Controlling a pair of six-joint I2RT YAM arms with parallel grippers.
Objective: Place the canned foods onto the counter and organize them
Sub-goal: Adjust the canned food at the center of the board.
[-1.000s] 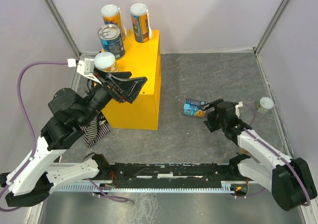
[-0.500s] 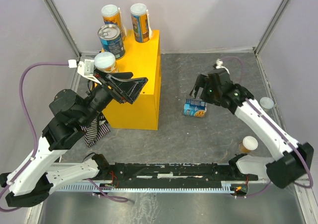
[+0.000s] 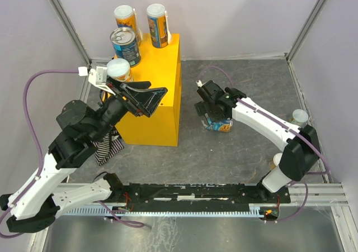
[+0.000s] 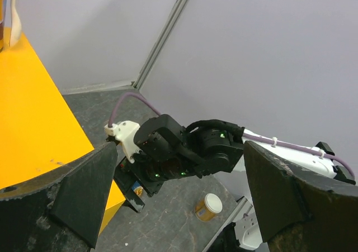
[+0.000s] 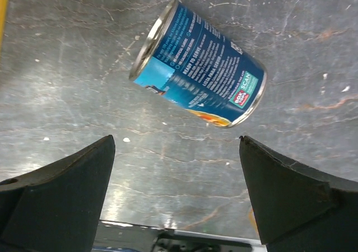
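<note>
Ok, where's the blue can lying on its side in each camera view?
Top external: blue can right of centre, partly under the right gripper.
Left wrist: hidden behind the right gripper, at most a sliver.
Right wrist: upper centre, on its side.
Shared landmark: the yellow counter, left of the can.

The bright yellow rectangular bench (image 3: 162,118); a blue-labelled metal can (image 5: 198,62) with white print and an orange patch; a dark-and-white striped cloth (image 3: 109,146).

left arm (image 3: 34,185) + right arm (image 3: 264,121): white link shells, black joints, black wedge fingers (image 4: 72,190), purple cables (image 3: 25,95).
</note>
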